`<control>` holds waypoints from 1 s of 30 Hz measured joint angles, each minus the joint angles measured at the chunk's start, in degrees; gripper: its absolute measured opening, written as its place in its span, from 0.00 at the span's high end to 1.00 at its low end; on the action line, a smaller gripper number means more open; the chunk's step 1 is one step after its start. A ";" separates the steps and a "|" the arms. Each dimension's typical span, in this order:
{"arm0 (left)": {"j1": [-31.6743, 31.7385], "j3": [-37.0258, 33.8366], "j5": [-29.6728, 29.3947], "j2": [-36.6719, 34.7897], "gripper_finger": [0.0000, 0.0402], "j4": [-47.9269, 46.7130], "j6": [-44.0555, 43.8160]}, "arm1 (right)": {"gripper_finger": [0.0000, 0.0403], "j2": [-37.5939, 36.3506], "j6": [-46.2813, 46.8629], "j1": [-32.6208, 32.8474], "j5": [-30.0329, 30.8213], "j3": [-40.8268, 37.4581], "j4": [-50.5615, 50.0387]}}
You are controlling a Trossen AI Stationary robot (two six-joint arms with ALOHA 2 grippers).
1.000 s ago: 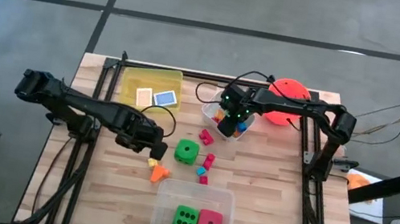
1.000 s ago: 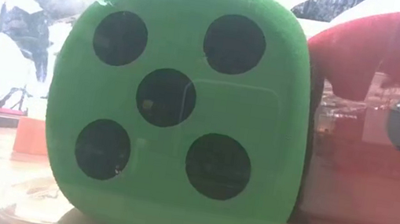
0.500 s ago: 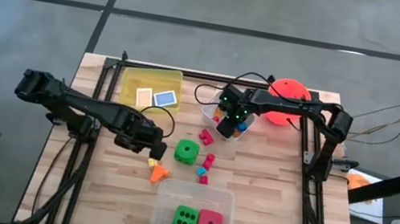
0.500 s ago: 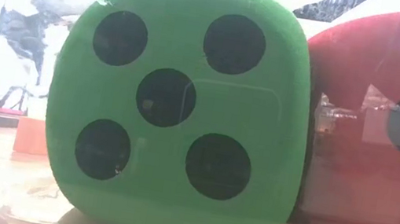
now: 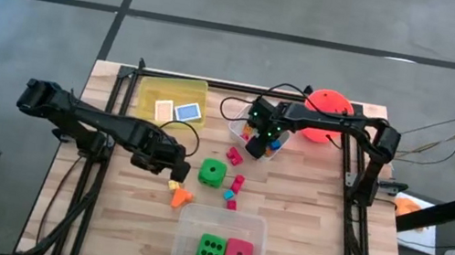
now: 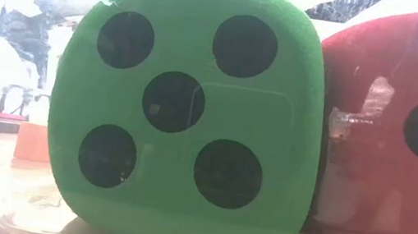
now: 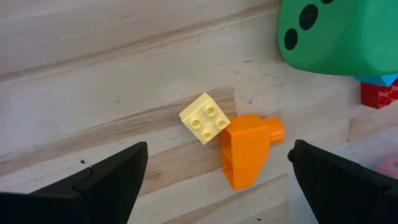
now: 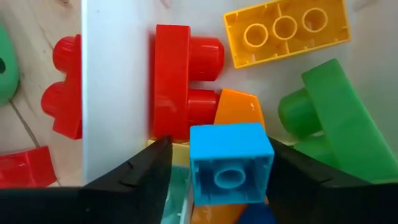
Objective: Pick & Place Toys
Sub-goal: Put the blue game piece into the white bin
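A blue block [image 8: 231,163] sits between the fingers of the right end effector [image 8: 217,171], on top of the pile of red, yellow, orange and green blocks in the white tub [image 5: 255,137] at the back of the bench [image 5: 305,215]. We see the fingers standing slightly off the block's sides, where a second ago they were closer together, so we judge the block has just been let go into the tub. The left end effector [image 7: 217,168] hangs spread wide over a yellow block [image 7: 204,118] and an orange block [image 7: 247,149] lying loose on the bench beside a green die [image 7: 336,34]; those look next in line. Another green die [image 6: 189,114] and a red die [image 6: 401,137] rest in the clear tub [image 5: 219,247] at the front.
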 joint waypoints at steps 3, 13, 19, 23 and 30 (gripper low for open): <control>0.04 0.00 0.00 0.00 0.04 0.00 0.00 | 0.42 0.00 0.10 0.02 -2.18 0.00 -0.06; 0.15 0.00 -0.20 0.00 0.04 0.21 0.92 | 0.29 0.00 1.49 0.13 -4.42 0.00 -0.44; 0.15 0.00 -0.20 0.00 0.04 0.20 0.98 | 0.24 -0.43 2.72 0.13 -4.39 -0.02 -0.74; 0.15 0.00 -0.20 0.00 0.04 0.22 1.05 | 0.23 -1.53 2.97 0.15 -3.93 0.94 -2.35; 0.14 0.00 -0.18 0.00 0.04 0.26 1.05 | 0.23 -2.13 3.41 0.15 -3.74 2.53 -3.58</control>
